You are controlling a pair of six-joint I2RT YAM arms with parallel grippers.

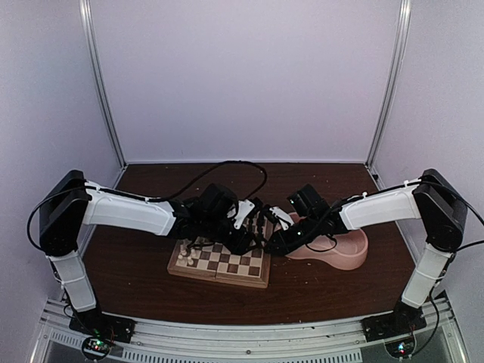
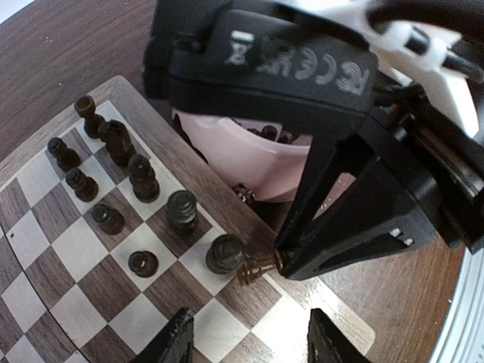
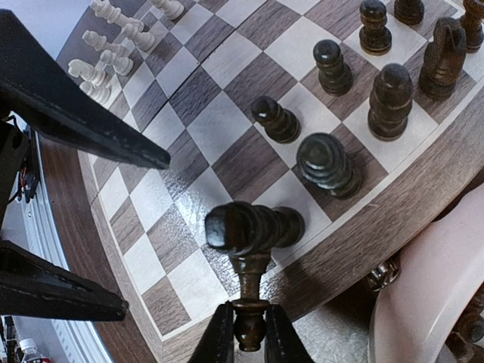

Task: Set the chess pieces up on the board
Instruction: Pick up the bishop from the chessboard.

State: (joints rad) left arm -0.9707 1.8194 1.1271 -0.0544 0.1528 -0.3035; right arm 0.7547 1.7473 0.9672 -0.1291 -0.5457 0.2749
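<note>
The board (image 1: pixel 227 266) lies between both arms. Several dark brown chess pieces (image 3: pixel 389 98) stand along its edge beside the pink bowl, and cream pieces (image 3: pixel 106 45) stand at the far edge. My right gripper (image 3: pixel 248 321) is shut on the head of a dark brown piece (image 3: pixel 249 283) that is tipped sideways, with its base against a standing dark piece (image 3: pixel 253 225) near the board's corner. In the left wrist view the held piece (image 2: pixel 257 271) hangs at the right gripper's tip. My left gripper (image 2: pixel 249 321) hovers open over the corner squares, holding nothing.
The pink double bowl (image 1: pixel 349 257) sits right of the board and holds more dark pieces (image 2: pixel 268 132). The two grippers crowd close together over the board's right corner. Dark wooden tabletop (image 1: pixel 136 265) surrounds the board, with white walls behind.
</note>
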